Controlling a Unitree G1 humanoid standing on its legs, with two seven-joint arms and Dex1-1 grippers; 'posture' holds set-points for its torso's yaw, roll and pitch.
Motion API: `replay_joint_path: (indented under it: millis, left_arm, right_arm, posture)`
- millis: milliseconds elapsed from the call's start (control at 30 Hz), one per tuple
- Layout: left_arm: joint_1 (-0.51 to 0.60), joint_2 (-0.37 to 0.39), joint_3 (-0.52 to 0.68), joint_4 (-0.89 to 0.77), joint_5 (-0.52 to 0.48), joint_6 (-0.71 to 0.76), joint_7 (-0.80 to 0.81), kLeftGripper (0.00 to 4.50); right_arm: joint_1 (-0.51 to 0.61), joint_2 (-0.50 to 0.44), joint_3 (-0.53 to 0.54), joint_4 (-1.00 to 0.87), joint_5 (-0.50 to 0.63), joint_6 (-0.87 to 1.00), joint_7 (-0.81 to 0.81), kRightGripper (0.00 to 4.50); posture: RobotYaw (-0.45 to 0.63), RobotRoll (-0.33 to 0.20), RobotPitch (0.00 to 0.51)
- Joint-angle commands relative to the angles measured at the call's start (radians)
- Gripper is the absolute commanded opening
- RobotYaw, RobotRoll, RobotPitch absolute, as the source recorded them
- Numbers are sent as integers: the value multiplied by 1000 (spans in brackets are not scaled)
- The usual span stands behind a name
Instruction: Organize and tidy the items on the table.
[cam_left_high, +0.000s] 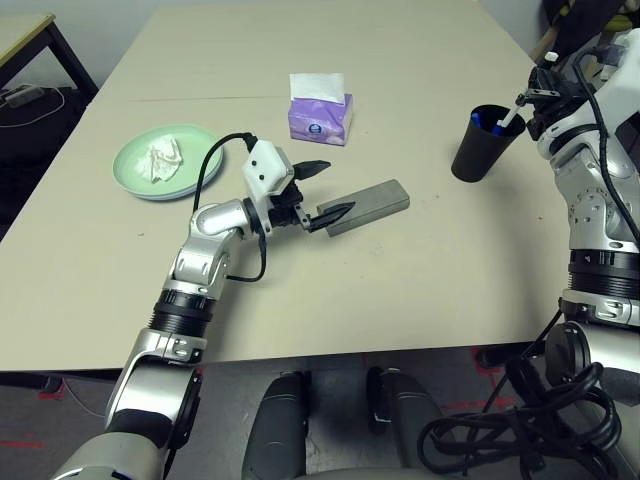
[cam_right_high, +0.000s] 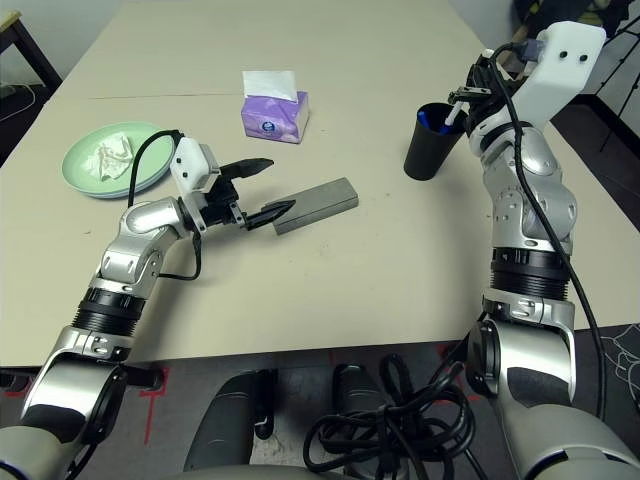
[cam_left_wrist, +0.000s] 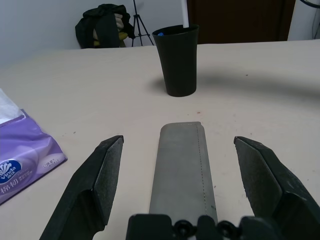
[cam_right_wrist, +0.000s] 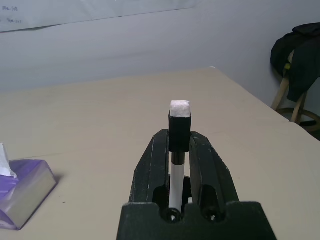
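The grey glasses case (cam_left_high: 372, 204) lies at the middle of the table (cam_left_high: 420, 280). My left gripper (cam_left_high: 325, 190) is open, its two fingers straddling the case's near end without touching it; the left wrist view shows the case (cam_left_wrist: 182, 165) running between them. At the right stands the black cup (cam_left_high: 482, 143). Just above its rim, my right gripper (cam_left_high: 535, 100) is shut on the blue-white pen (cam_left_high: 510, 117), which slants down with its lower end inside the cup's mouth. A pale green plate (cam_left_high: 197, 150) at the left holds crumpled white tissue (cam_left_high: 163, 160).
A purple tissue box (cam_left_high: 320, 112) stands behind the case, toward the table's middle back. A smaller yellow-edged desk (cam_left_high: 25, 35) sits off the far left corner. Dark bags and a tripod (cam_left_wrist: 107, 25) are beyond the table's right side.
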Motion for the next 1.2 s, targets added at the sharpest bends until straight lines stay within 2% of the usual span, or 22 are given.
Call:
replay_joint_path:
  millis: [33,67,100,133,300,400,633,800,933,1100,1200]
  left_arm:
    - [-12,-7,8,13,-13,-6,-16,4500]
    - [-12,-8,9,11,-15,-5,-18,4500]
    - [-12,-9,10,8,-16,-4,-21,4500]
    - [-12,-10,12,4,-19,-3,-23,4500]
    - [-18,-12,17,3,-29,1,-26,4500]
    - [-22,-16,22,8,-35,1,-23,4500]
    - [-34,-30,38,18,-42,4,-15,4500]
    - [-38,-35,54,38,-31,6,18,4500]
    - [-34,-31,72,72,31,5,141,4500]
    - [-26,-72,177,90,62,14,423,4500]
    - [5,-79,238,70,63,32,552,4500]
  right_arm:
    - [2,-11,8,11,-19,11,-2,418]
    - [4,-8,8,8,-17,17,-2,418]
    - [6,-5,7,5,-14,22,-3,1187]
    - [7,-3,7,1,-12,26,-3,1437]
    - [10,4,8,-11,-9,39,5,3420]
    - [11,5,8,-19,-6,39,11,4466]
    - [80,15,10,-92,35,-42,133,4466]
    - [241,46,-1,-172,96,-166,276,4466]
    - [376,77,-2,-239,133,-195,323,4466]
    - [497,101,32,-252,35,-269,269,4466]
    - [518,120,22,-206,-24,-347,210,4466]
  posture:
    - [11,0,135]
    - [12,0,133]
    - [13,0,134]
    - [13,0,133]
    - [14,0,132]
    - [11,0,131]
    - [4,0,129]
    - [-6,0,130]
    - [-26,0,127]
    - [-34,0,125]
    - [-20,0,120]
